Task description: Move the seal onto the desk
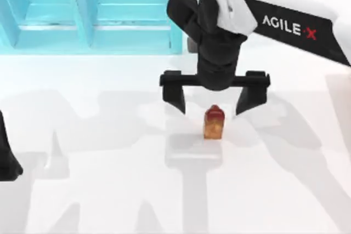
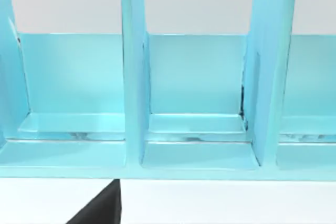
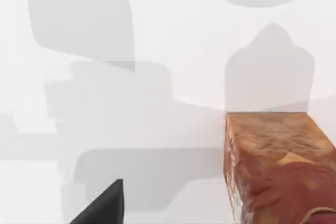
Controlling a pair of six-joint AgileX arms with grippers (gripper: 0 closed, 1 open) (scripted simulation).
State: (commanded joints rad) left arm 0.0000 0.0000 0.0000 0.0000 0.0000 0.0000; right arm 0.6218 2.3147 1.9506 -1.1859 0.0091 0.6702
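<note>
Right tool (image 1: 213,98) is held spread wide just above the seal (image 1: 214,123), one finger (image 1: 174,92) on each side and neither touching the block, so nothing is gripped. Seen from above, the seal stands on the bench (image 1: 109,190) near its middle, well clear of the turquoise shelf unit (image 1: 90,12) along the far edge, and the placement is judged to be done. What remains is judged to be a clean retreat: the tool is best lifted straight up with its fingers kept apart, so that the block is not brushed and tipped. The left tool (image 1: 6,157) is parked at the bench's left edge, and whether it is open cannot be told. The seal is upright, its long axis vertical, with its red rounded top uppermost and its amber base flat on the bench.
</note>
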